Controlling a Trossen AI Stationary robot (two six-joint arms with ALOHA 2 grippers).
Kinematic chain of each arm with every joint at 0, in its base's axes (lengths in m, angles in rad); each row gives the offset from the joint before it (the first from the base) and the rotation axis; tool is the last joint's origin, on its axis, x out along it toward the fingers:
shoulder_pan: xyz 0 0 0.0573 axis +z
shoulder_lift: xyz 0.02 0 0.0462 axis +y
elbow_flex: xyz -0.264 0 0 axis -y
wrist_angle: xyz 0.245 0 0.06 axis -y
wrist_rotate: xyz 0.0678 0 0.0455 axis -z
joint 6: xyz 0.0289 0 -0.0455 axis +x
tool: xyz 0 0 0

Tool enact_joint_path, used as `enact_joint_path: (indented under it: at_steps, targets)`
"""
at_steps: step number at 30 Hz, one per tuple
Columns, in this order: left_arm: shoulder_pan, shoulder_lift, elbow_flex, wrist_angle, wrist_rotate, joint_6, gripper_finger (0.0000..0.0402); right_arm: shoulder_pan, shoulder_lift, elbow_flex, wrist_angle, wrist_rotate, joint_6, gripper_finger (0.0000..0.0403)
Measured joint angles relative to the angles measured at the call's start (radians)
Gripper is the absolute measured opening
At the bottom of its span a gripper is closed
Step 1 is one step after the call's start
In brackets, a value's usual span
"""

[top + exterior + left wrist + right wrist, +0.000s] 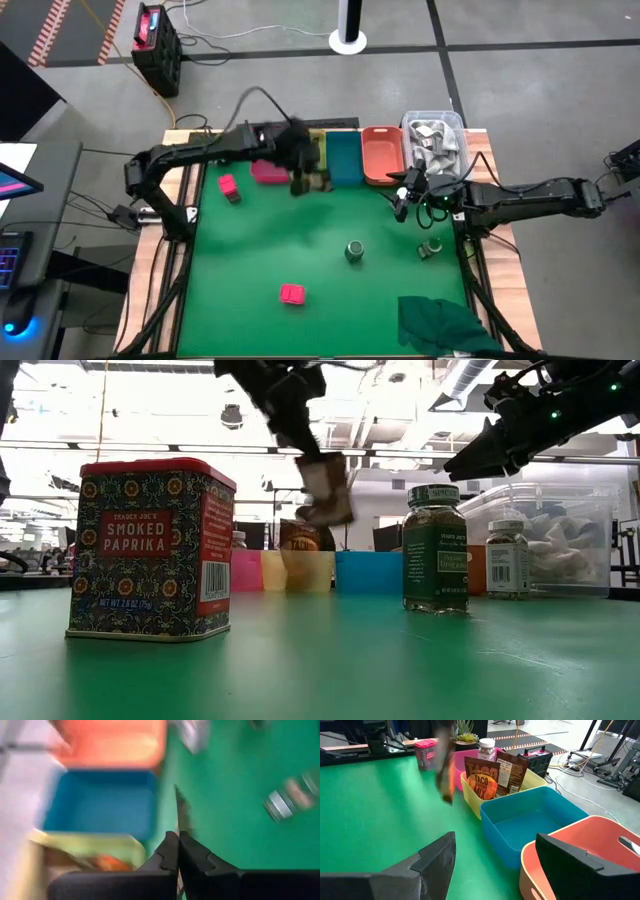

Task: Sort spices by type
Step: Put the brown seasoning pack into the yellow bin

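Note:
My left gripper (299,176) (178,837) hovers just in front of the yellow bin (316,150), shut on an orange-brown flat packet (325,488). More such packets (482,777) stand in the yellow bin. A white-capped jar (486,747) stands in the pink bin (268,172). On the mat rest two pink boxes (229,187) (291,293), a green-lidded jar (354,250) and another green-lidded jar (430,246), all upright. My right gripper (404,196) (495,865) is open, above the mat in front of the orange bin (382,155), and touches nothing. My left gripper pinches the flat packet between its two fingers by its upper edge (312,460), coming from above and slanting down. The packet hangs below the fingers, tilted and lifted clear of the mat. The left wrist view shows it edge-on (181,812) between the fingers.
The blue bin (345,158) holds nothing I can see. A clear tub (435,140) of items stands at the far right corner. A dark green cloth (440,320) lies at the near right corner. A green-lidded jar stands near the mat's middle (300,240).

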Motion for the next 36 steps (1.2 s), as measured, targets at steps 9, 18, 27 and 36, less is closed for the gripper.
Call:
enact_joint_path:
  at_steps: [9,18,27,36]
  targets:
    - [0.198,0.011,0.016,0.381,0.000,0.049,0.0000,0.000,0.000,0.000,0.017,0.000,0.001,0.0301]
    - [0.337,0.052,0.016,0.439,-0.029,0.033,0.0000,0.000,0.000,0.000,0.040,0.000,0.008,0.0301]
    - [0.399,0.133,0.015,0.417,-0.026,0.026,0.0000,0.003,0.000,0.000,0.039,0.000,0.019,0.0301]
    - [0.400,0.144,0.015,0.305,-0.023,0.048,0.0000,0.002,0.000,0.000,0.039,-0.001,0.018,0.0301]
